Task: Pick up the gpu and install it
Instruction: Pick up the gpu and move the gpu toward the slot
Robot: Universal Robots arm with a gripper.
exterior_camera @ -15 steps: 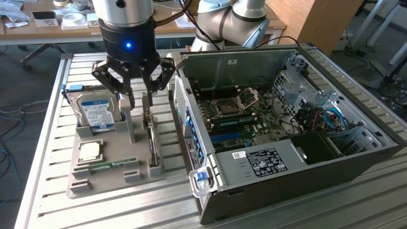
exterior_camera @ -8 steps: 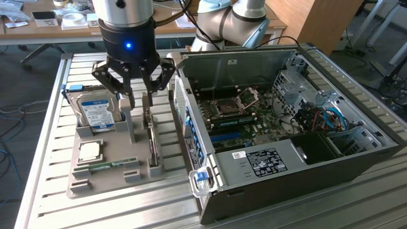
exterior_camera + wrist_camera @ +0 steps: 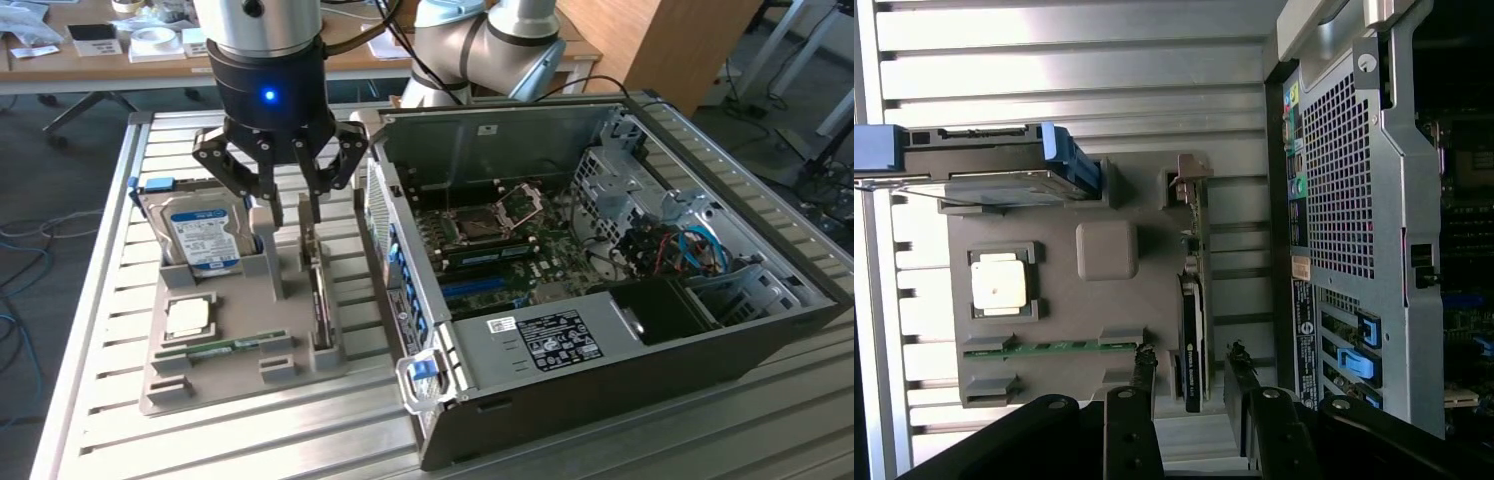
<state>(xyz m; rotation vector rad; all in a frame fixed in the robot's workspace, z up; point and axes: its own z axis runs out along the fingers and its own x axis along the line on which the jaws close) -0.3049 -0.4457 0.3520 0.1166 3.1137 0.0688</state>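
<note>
Wrist view: the gripper (image 3: 1190, 354) has its jaws part open, one finger on each side of the gpu (image 3: 1192, 320), with a gap showing on both sides and nothing pinched. The gpu stands on its edge in a slot along one edge of the grey tray (image 3: 1054, 300), its metal bracket at the tray's back end. By the tray's edge opposite the gpu lies a square processor chip (image 3: 996, 283), with a green memory stick (image 3: 1049, 348) standing on its edge nearby. A hard drive (image 3: 994, 165) stands in the tray's back end. Just beside the tray, on the gpu's side, stands the open computer case (image 3: 1354, 200).
</note>
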